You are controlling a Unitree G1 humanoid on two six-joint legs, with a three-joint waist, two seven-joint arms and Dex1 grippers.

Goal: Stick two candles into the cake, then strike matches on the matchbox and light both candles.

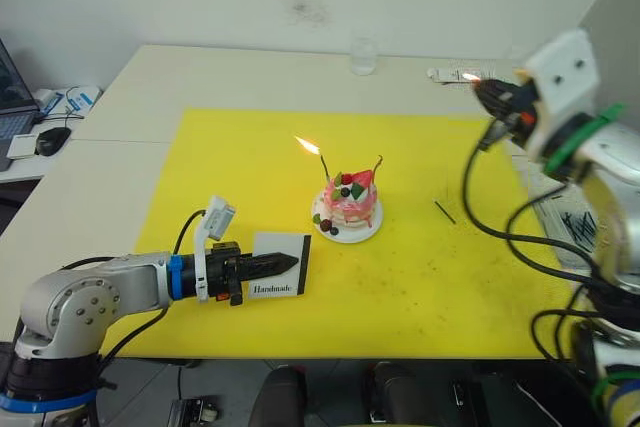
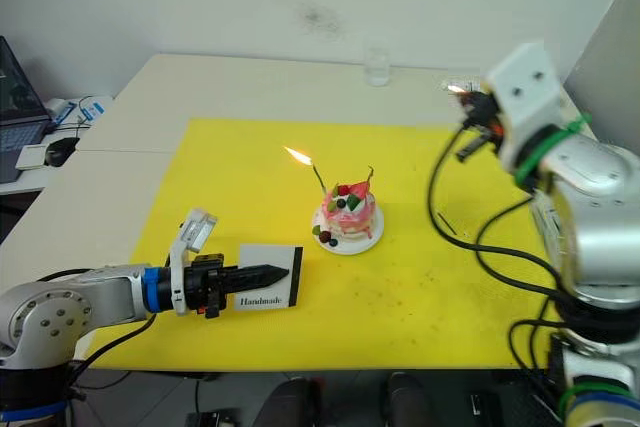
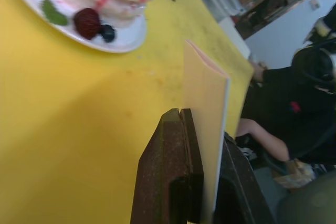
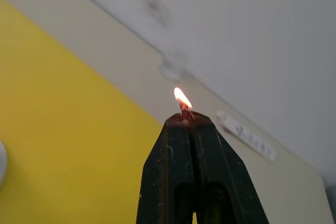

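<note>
The cake (image 1: 348, 207) stands on its small white plate (image 1: 345, 236) mid-mat. Two candles are stuck in it. The left candle (image 1: 323, 166) burns with a flame (image 1: 305, 144); the right candle (image 1: 379, 165) shows no flame. My left gripper (image 1: 292, 264) is held a little above the mat, shut on the white matchbox (image 1: 275, 247), which is held up off the mat at the front left of the cake. My right gripper (image 1: 487, 90) is raised at the far right, well away from the cake, shut on a burning match (image 4: 184, 109). Another dark match (image 1: 445, 212) lies on the mat right of the cake.
A yellow mat (image 1: 240, 157) covers the table's middle. A clear glass (image 1: 363, 55) and a white tube (image 1: 452, 74) sit at the far edge. A laptop and mouse (image 1: 52, 140) are at the left. A person (image 3: 294, 114) sits beyond the table in the left wrist view.
</note>
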